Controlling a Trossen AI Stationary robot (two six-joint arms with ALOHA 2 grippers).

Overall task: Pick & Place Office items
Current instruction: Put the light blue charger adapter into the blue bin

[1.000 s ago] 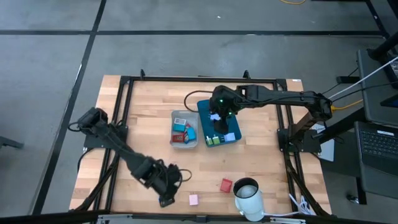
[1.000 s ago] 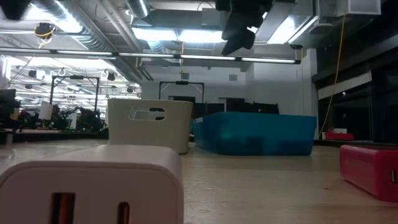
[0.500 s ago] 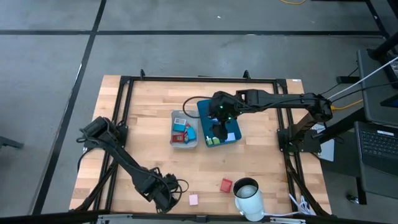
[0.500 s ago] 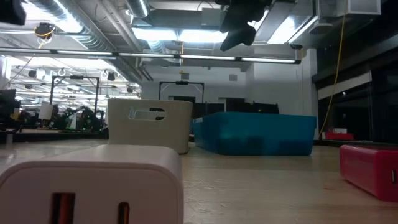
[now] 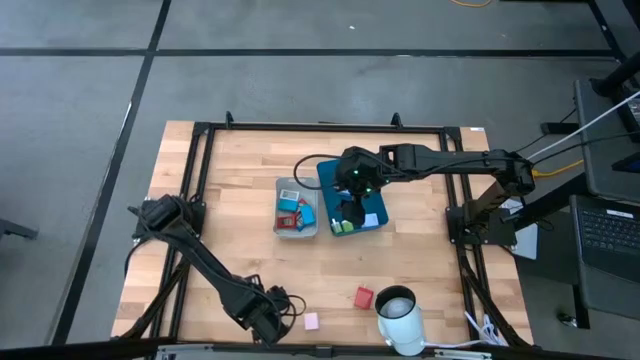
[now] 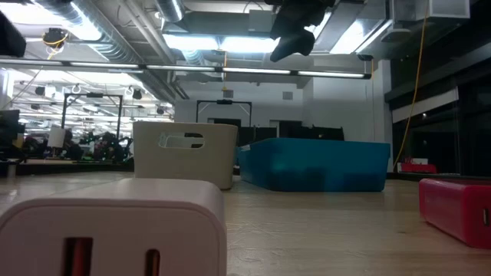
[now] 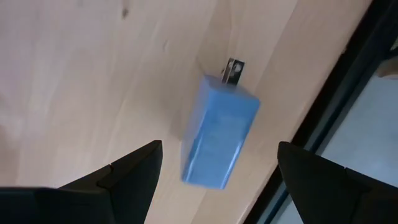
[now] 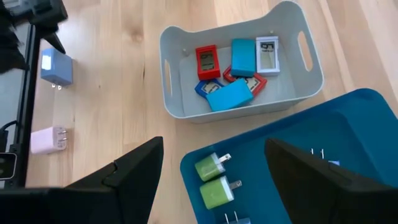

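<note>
Room first: grey floor [image 5: 300, 80] lay all round in the high view, crossed by dark lines, and the low view looked into a hall with strip lights [image 6: 222, 42] and pipes overhead. Desk [image 5: 240, 170] was pale wood planks inside a black frame [image 5: 200, 135], with a laptop [image 5: 605, 230] off its right side.

On the desk, near the middle, stood a teal tray [image 5: 372, 205] and, just beside it on the left, a grey bin [image 5: 284, 185]. A white mug [image 5: 397, 310] stood at the front edge.

The right hand [image 5: 350, 180] hung above the teal tray, fingers spread wide and holding nothing. The left hand [image 5: 268, 325] was low at the front edge of the desk, also wide and empty; its wrist view showed a blue charger [image 7: 219, 140] lying on the wood between its fingers [image 7: 134, 174], untouched, close to the black frame.

Office items lay in three places. The bin held red, blue and light blue flat pieces [image 8: 233, 71]. The tray held two green chargers [image 8: 214, 180] and some paler pieces. Loose on the wood at the front were a red block [image 5: 363, 297] just left of the mug, and a pink charger [image 5: 311, 321] near the left hand.
</note>
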